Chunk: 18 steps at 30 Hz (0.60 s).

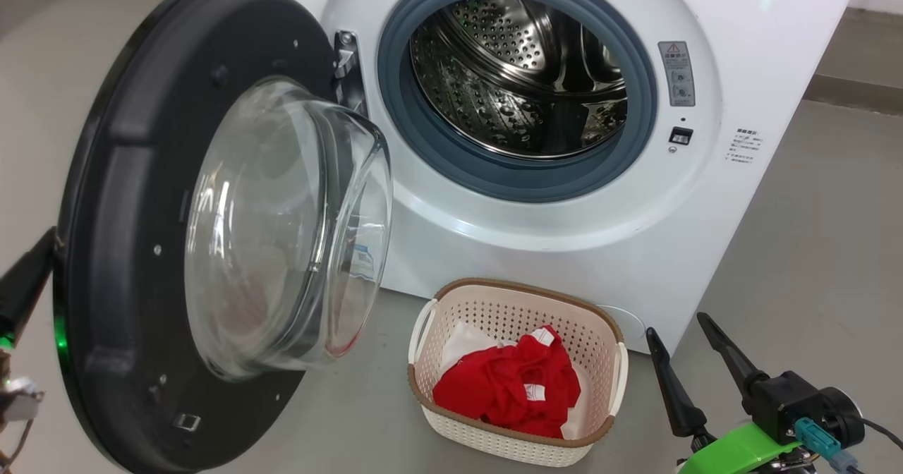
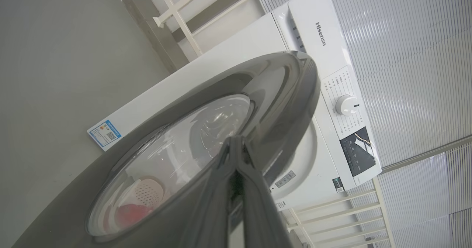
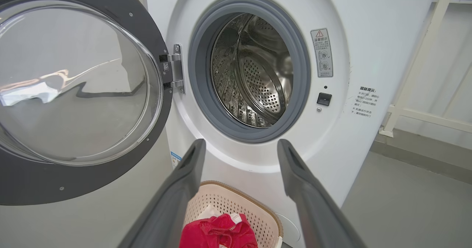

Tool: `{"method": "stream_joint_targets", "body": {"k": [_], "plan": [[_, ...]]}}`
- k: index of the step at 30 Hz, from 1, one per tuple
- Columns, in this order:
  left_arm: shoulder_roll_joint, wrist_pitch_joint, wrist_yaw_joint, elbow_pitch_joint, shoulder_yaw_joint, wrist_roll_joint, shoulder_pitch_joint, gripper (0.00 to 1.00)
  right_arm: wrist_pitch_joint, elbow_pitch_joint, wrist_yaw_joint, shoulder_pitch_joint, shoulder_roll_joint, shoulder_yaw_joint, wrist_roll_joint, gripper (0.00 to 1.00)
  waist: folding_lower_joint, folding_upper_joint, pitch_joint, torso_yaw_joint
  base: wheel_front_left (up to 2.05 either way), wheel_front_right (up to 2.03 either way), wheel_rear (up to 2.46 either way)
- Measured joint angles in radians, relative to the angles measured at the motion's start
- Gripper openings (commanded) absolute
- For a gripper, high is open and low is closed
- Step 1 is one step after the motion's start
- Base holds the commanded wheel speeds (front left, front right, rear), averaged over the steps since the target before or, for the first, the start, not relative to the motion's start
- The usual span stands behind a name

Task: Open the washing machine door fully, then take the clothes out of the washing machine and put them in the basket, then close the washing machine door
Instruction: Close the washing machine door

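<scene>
1. My left pincer (image 2: 236,141) is clenched, its two dark fingers pressed flat together with nothing between them.
2. In the left wrist view its tips lie over the dark outer rim of the washing machine door (image 1: 127,178), on the door's outside face. They look to be touching the rim, though I cannot tell for sure.
3. The door stands swung wide on my left, hinged at the left edge of the opening. Its clear glass bowl (image 1: 282,227) bulges out on the inner side.
4. My right pincer (image 1: 676,326) is released, its fingers spread wide and grasping nothing.
5. It hangs low on my right, above the grey floor (image 1: 811,248), near the lower front corner of the white washing machine (image 1: 762,51).
6. The cream basket (image 1: 508,298) sits on the floor just in front of the machine, below the grey rubber ring (image 1: 638,107) and the steel drum (image 1: 515,72). It is to the left of my right pincer, near it but apart.
7. The red clothes (image 1: 508,386) lie bunched inside the basket, white labels showing, well apart from my left pincer and clear of my right one.
8. In the right wrist view the basket and clothes lie low between my right fingers, with the drum opening above the tips.
</scene>
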Motion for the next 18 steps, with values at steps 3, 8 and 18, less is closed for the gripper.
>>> {"method": "stream_joint_targets", "body": {"k": [3, 8, 18], "plan": [[-0.008, 0.001, 0.010, -0.043, -0.010, -0.002, 0.026, 0.00, 0.000, 0.003, 0.000, 0.000, 0.002, 0.002, 0.000, 1.00, 0.0000, 0.0000, -0.001, -0.004, 0.00, 0.00, 0.00], [-0.024, -0.005, 0.024, -0.083, -0.033, -0.022, 0.059, 0.00, 0.000, 0.008, 0.000, 0.000, 0.005, 0.001, 0.000, 1.00, -0.0001, 0.0000, -0.002, -0.014, 0.00, 0.00, 0.00], [-0.031, -0.034, 0.055, -0.142, -0.114, -0.123, 0.122, 0.00, 0.000, 0.015, 0.000, 0.000, 0.008, 0.003, 0.001, 1.00, 0.0000, 0.0000, -0.009, -0.041, 0.00, 0.00, 0.00]]}}
